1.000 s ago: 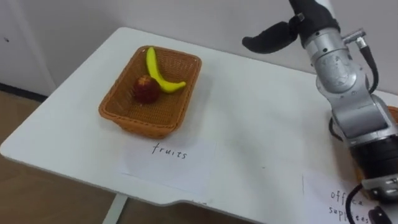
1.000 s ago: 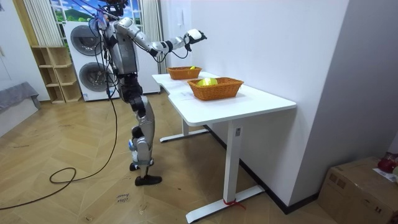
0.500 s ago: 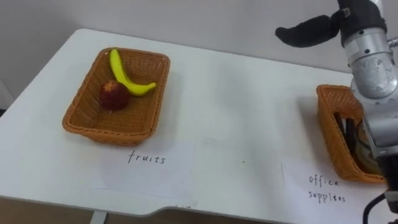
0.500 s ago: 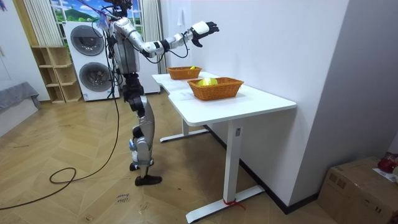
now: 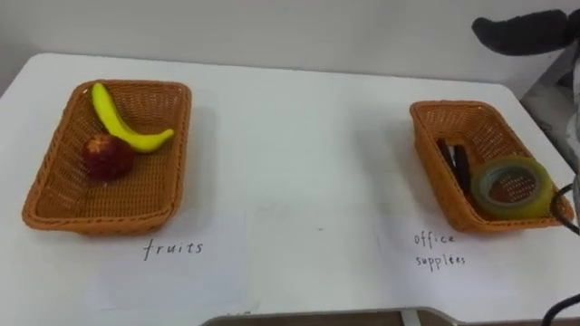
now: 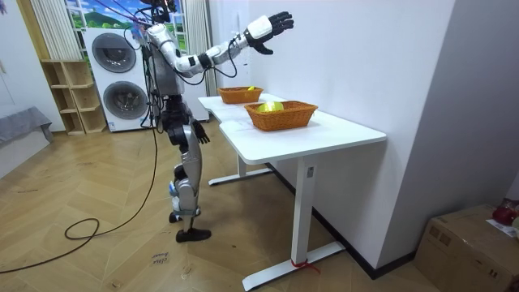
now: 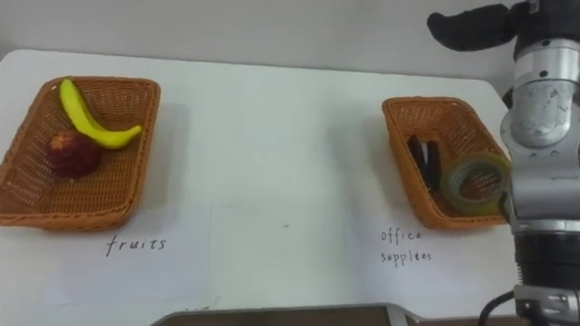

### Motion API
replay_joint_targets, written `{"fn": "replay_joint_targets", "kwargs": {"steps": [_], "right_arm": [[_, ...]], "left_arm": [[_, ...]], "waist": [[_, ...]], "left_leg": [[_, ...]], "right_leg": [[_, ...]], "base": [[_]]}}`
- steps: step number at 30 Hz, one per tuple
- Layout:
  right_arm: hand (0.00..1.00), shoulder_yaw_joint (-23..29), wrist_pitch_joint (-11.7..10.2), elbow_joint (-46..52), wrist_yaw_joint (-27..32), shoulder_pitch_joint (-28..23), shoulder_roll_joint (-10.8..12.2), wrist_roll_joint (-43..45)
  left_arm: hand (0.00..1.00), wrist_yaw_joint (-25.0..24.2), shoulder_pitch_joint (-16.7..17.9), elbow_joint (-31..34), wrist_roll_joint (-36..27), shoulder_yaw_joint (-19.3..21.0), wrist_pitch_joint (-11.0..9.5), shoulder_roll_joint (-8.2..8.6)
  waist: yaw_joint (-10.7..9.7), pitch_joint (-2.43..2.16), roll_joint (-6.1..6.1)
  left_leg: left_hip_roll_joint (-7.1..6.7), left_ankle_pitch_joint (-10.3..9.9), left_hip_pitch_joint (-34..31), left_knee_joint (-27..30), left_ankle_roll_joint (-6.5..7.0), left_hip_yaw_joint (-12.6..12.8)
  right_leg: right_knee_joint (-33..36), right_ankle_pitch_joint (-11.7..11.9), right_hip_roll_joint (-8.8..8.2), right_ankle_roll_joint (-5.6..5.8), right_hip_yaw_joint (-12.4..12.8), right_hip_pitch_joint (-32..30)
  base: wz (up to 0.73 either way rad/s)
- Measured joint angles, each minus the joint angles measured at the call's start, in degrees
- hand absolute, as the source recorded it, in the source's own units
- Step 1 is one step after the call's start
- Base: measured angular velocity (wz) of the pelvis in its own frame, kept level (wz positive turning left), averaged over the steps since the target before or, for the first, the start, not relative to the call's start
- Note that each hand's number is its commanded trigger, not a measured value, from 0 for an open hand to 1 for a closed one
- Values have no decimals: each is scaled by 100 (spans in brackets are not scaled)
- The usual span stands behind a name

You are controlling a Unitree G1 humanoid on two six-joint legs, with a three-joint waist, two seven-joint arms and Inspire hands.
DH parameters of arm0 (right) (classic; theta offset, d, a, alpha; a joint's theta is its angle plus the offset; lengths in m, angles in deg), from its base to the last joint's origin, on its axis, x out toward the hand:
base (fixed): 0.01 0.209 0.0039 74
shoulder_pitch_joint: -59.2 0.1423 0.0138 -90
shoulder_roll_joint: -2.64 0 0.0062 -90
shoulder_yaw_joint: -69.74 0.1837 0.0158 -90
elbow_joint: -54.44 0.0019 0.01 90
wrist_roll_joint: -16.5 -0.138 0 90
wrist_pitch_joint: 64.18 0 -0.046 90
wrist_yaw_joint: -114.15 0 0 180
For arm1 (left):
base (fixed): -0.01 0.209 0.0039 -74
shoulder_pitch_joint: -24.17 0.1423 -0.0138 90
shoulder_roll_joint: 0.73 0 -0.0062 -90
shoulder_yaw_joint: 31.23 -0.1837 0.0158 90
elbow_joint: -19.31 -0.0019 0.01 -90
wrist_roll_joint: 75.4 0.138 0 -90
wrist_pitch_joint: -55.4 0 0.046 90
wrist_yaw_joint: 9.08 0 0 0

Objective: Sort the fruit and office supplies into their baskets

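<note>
A white bench (image 5: 308, 145) carries two rectangular brown wicker baskets, well apart; the left wicker basket (image 5: 100, 222) holds a yellow banana (image 5: 122, 122) lying slantwise along its far half, and a dark red apple (image 5: 108, 156) just beside the banana's curve, towards the near left; the right wicker basket (image 5: 453, 106) holds a translucent yellowish roll of tape (image 5: 482, 188) leaning in its near right corner, and a pair of slim dark office items (image 5: 456, 163) lying lengthwise beside the roll, too small to tell what they are; a white paper sheet with handwriting (image 5: 181, 263) lies flat on the bench before the left basket, and a second handwritten sheet (image 5: 444, 258) lies before the right one; the right robot hand (image 6: 272, 23) is raised high above the bench, clear of both baskets, its dark fingers (image 7: 471, 27) straight and spread, holding nothing; in the room view the robot stands upright at the bench's long edge, with the left robot hand (image 6: 199, 135) hanging low beside its hip; whether that one is spread or closed I cannot tell.
</note>
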Motion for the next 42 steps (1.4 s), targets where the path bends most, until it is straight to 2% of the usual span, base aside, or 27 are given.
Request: {"fn": "replay_joint_targets", "kwargs": {"steps": [7,11,14,18,22,25,27,32,33,37,39,42], "right_arm": [[0,526,-1,149,424,-546,0,-484],[0,799,-12,358,792,-1065,-1,-954],[0,922,-12,382,1104,-1297,-2,-1307],[0,1239,-16,381,1463,-1626,0,-2085],[0,1539,-18,372,1882,-1749,1,-2704],[0,1569,-132,316,2206,-1837,6,-3191],[0,1624,-186,316,2340,-2114,54,-3567],[0,1711,-200,-53,2609,-2339,305,-4129],[0,1718,-205,-146,2675,-2355,369,-4302],[0,1720,-205,-459,2972,-2382,390,-4948],[0,1737,-295,-648,3140,-2463,440,-5125],[0,1844,-315,-806,3340,-2594,622,-5327]], "left_arm": [[0,134,69,-10,-1,9,-49,18],[0,272,294,-9,0,167,-113,12],[0,367,453,-3,2,171,-110,11],[0,457,516,0,27,231,-112,21],[0,469,543,5,2,236,-109,12],[0,506,558,5,1,232,-108,7],[0,536,573,53,0,232,-104,16],[0,559,611,125,-2,215,-93,19],[0,573,645,213,-4,218,-91,19],[0,618,645,245,-7,217,-65,31],[0,629,661,249,-14,222,-29,37],[0,632,689,401,-3,220,-5,94]], "waist": [[-68,-8,35],[-157,-8,36],[-229,-3,42],[-351,10,33],[-389,28,40],[-473,42,39],[-478,44,46],[-518,43,70],[-530,33,76],[-566,-1,131],[-563,1,169],[-567,16,186]], "left_leg": [[36,-10,93,-76,-17,229],[78,-56,162,-85,-53,306],[103,-71,171,-84,-71,389],[116,-77,177,-82,-81,410],[115,-79,177,-86,-80,420],[117,-81,175,-85,-80,425],[121,-87,174,-85,-82,424],[125,-106,155,-88,-82,433],[128,-116,106,-80,-82,432],[127,-115,73,-72,-81,429],[130,-115,76,-80,-81,419],[130,-118,67,-85,-80,413]], "right_leg": [[12,13,53,-21,173,-31],[15,26,123,-41,317,19],[12,32,149,-52,322,0],[0,38,163,-62,318,4],[-1,38,161,-63,321,0],[-6,38,161,-64,321,0],[-8,38,165,-64,325,0],[-9,38,174,-64,338,-16],[-8,38,174,-64,337,-50],[-5,39,173,-65,320,-83],[-5,39,174,-65,300,-71],[-8,37,173,-65,301,-79]], "base": [[-17],[-14],[-14],[-2],[0],[0],[0],[0],[0],[0],[4],[1]]}}
